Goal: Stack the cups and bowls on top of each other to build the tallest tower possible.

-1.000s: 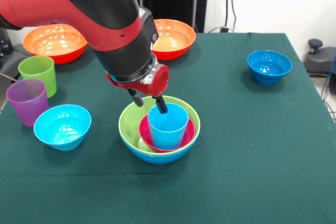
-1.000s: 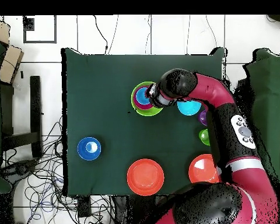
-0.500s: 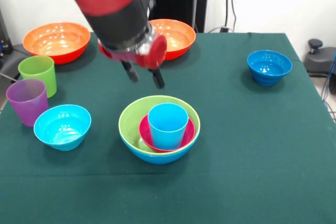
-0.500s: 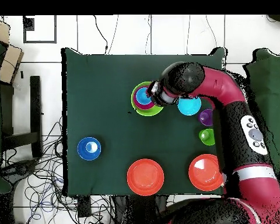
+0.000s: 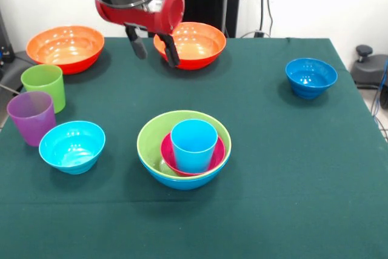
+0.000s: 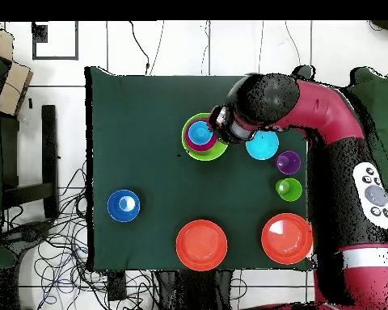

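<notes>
**Hand lifted clear above the tower**

While the hand (image 5: 153, 48) hangs empty with its two dark fingers (image 5: 170, 51) spread apart, we see it raised well above the counter (image 5: 273, 168), in front of the nearer orange bowl (image 5: 195, 44) in the front view. Below it stands the tower (image 5: 184, 148): the light blue cup (image 5: 194, 145) sits upright in the small magenta bowl (image 5: 212, 157), which rests inside the lime green bowl (image 5: 151, 141), itself nested in the large blue bowl (image 5: 182, 181). Nothing lies between the hand and this pile.

Around it, the cyan bowl (image 5: 72, 146) sits just beside the purple cup (image 5: 31, 117), with the lime green cup (image 5: 44, 86) close behind. A second orange bowl (image 5: 64, 48) stands at the counter's far corner, and the dark blue bowl (image 5: 311, 77) sits well apart on the other side.

Against half a second ago, we find the hand higher, lifted almost straight up; a second ago its fingers were down at the blue cup's rim. The cups and bowls lie unchanged.

From overhead, the red and black arm (image 6: 326, 105) bends over the counter's edge, its wrist beside the tower (image 6: 202, 136).
</notes>
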